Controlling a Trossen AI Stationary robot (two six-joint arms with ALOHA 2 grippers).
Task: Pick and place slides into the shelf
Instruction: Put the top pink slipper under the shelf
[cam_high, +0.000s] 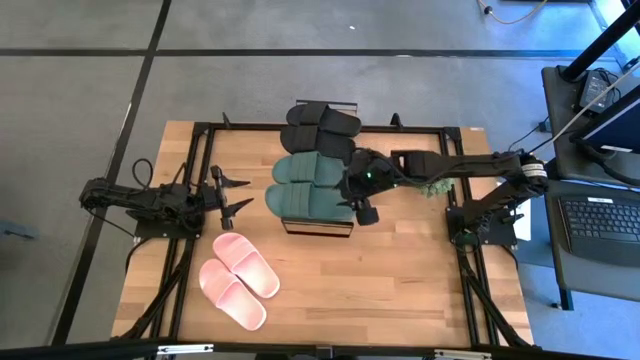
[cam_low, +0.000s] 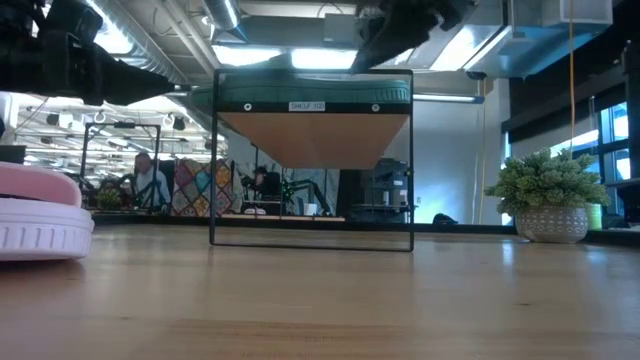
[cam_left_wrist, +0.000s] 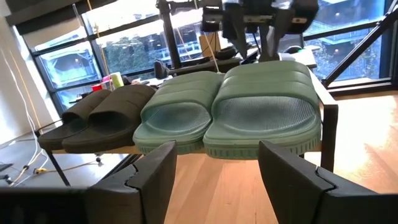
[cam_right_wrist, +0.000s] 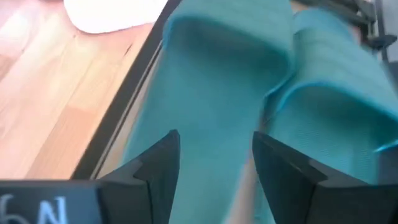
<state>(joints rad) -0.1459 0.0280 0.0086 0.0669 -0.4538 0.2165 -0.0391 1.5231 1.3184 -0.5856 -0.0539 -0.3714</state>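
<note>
Two dark green slides (cam_high: 305, 185) lie side by side on the shelf's (cam_high: 318, 228) top board, and two black slides (cam_high: 320, 130) lie on it farther back. The pale pink pair (cam_high: 238, 278) rests sole-down on the table, near left. My right gripper (cam_high: 352, 192) hangs slanting down over the right side of the green slides (cam_right_wrist: 224, 93), open, with nothing between its fingers (cam_right_wrist: 155, 168). My left gripper (cam_high: 228, 196) waits at the table's left, level and open, facing the shelf (cam_left_wrist: 329, 124) and the green slides (cam_left_wrist: 267, 112).
A small potted plant (cam_high: 432, 187) stands on the table right of the shelf, under my right arm. A side table with a laptop (cam_high: 600, 220) stands beyond the table's right edge. Bare wood (cam_high: 400, 290) lies in front of the shelf.
</note>
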